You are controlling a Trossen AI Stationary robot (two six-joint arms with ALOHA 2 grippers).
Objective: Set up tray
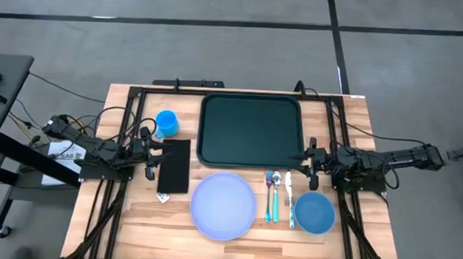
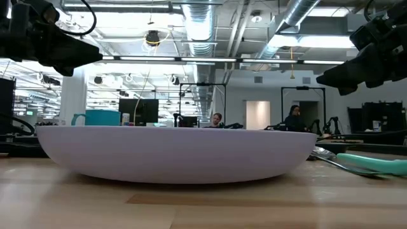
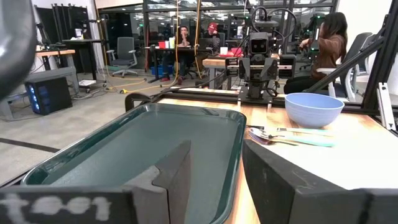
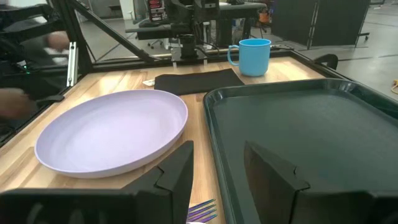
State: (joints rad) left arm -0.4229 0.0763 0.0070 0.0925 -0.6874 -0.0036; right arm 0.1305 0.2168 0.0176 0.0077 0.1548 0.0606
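Lavender plate [image 1: 223,206] is sitting at the table's near edge, with a fork, spoon and knife [image 1: 279,196] and a blue bowl [image 1: 314,211] lying alongside it. Both arms are hovering low: left gripper [image 1: 152,155] over the black mat [image 1: 174,165], right gripper [image 1: 312,163] by the tray's corner, fingers spread, pinching nothing. Farther back, the dark green tray [image 1: 251,130] is lying empty, blue cup [image 1: 167,124] standing beside it.

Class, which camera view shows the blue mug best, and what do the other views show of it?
The right wrist view: the blue mug stands whole, handle visible, beyond the tray. The high view shows only its top beside the tray. The low view shows a teal sliver behind the plate; the left wrist view shows none.
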